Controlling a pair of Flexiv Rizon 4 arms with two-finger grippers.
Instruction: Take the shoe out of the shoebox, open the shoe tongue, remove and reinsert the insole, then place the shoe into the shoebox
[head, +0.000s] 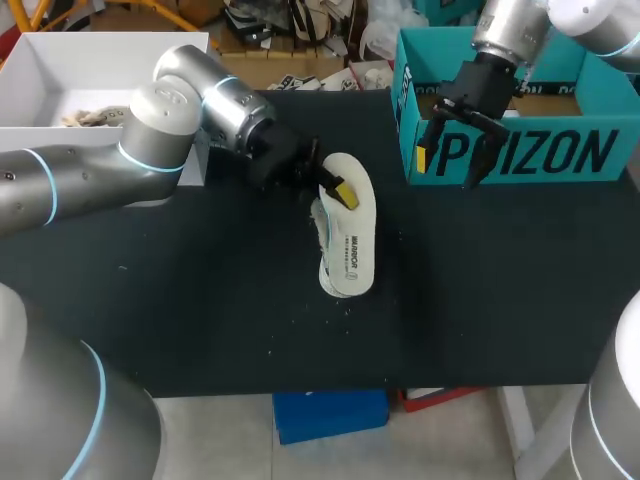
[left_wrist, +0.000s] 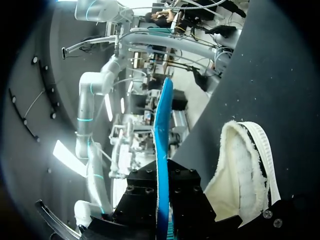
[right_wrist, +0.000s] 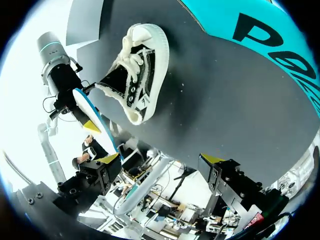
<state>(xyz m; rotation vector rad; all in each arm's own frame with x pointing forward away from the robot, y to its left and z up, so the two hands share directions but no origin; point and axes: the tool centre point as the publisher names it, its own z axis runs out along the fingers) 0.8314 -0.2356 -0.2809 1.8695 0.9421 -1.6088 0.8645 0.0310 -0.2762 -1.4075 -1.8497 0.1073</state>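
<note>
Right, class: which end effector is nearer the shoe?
Left. The left end effector, shut on the insole, is close beside the shoe; the right end effector hangs open by the shoebox.

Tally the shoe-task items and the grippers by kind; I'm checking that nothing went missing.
shoe: 1
insole: 1
shoebox: 1
grippers: 2, left gripper and right gripper
Total: 5

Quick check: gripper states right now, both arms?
Left gripper: closed, holding the blue insole.
Right gripper: open, holding nothing.
</note>
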